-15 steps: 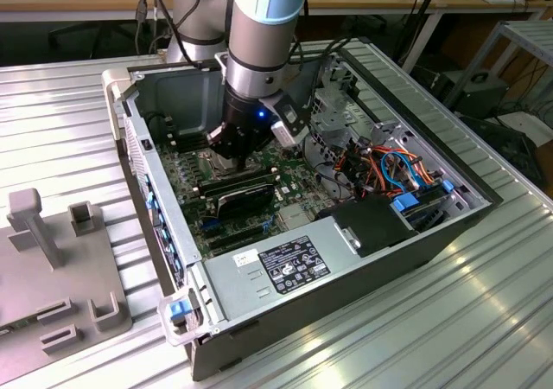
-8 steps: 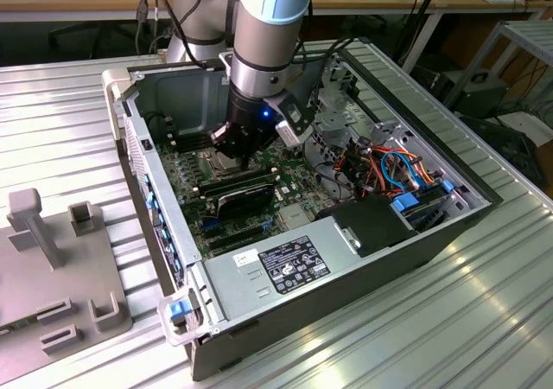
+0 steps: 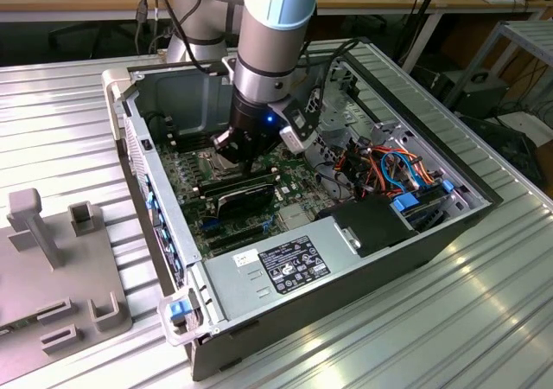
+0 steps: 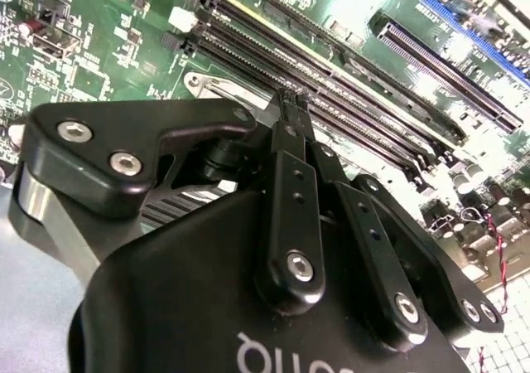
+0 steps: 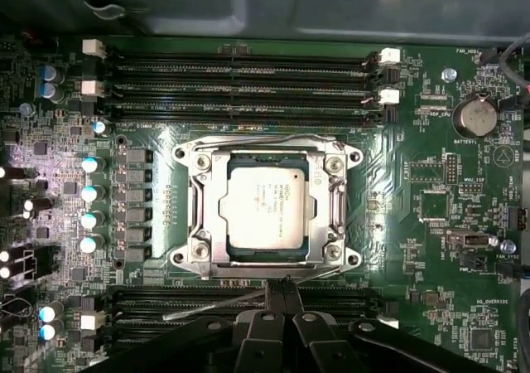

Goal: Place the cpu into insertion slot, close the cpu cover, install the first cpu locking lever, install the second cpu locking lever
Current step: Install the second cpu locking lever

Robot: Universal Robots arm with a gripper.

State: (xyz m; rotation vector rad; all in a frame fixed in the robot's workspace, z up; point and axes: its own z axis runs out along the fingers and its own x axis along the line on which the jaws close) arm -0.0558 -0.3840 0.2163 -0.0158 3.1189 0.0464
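In the exterior view, a grey fixture plate with upright blocks lies on the ribbed metal table at the exterior view's left. To its right stands the open computer case, with the arm reaching down into it so that the gripper hangs just over the green motherboard. Further to the exterior view's right sit a black box and a bundle of orange and blue cables.

In the first wrist view, the cpu lies flat in the insertion slot, and the cpu cover appears to be lowered around it (its silver frame borders the chip on all sides). Long black memory slots run on either side of the socket. The gripper's fingers are pressed together at a thin silver locking lever beside the socket; whether they pinch it is hard to tell.
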